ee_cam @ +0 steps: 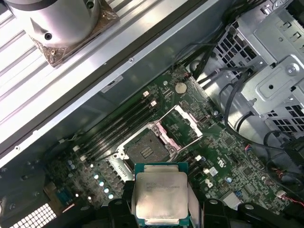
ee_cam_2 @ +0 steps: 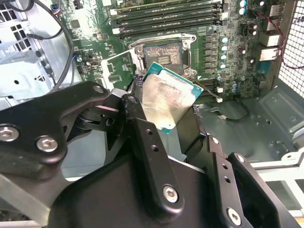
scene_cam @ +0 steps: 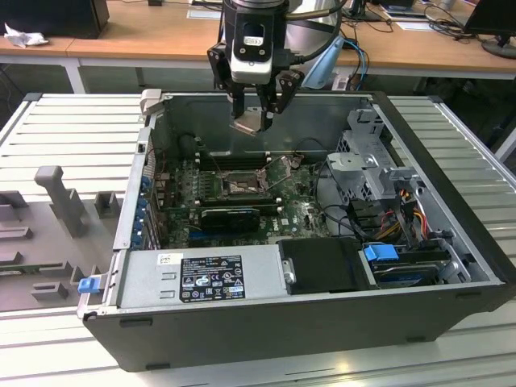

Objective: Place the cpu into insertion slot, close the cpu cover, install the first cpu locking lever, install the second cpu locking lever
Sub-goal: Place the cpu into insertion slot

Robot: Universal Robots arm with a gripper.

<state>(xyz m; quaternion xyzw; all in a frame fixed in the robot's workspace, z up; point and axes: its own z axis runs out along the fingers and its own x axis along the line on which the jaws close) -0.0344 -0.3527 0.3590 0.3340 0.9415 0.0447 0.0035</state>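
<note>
My gripper [scene_cam: 256, 119] hangs above the open computer case, shut on the cpu [scene_cam: 247, 123], a flat square chip with a pale silvery face. In the second wrist view the cpu [ee_cam_2: 168, 99] [ee_cam: 160, 194] sits tilted between the black fingers [ee_cam_2: 142, 137], clear of the board. The insertion slot [scene_cam: 239, 186] [ee_cam_2: 164, 54] [ee_cam: 146, 150] lies below it on the green board, a black square socket with its dark centre uncovered. The cpu cover [ee_cam: 183, 124] [scene_cam: 284, 168] stands swung up beside the slot.
Long black memory slots [ee_cam_2: 166, 16] run along one side of the socket. A grey drive cage [scene_cam: 367, 157] with cables fills the exterior view's right of the case. The power supply [scene_cam: 201, 276] lies along the near wall. Grey fixtures [scene_cam: 56, 201] stand on the slatted table.
</note>
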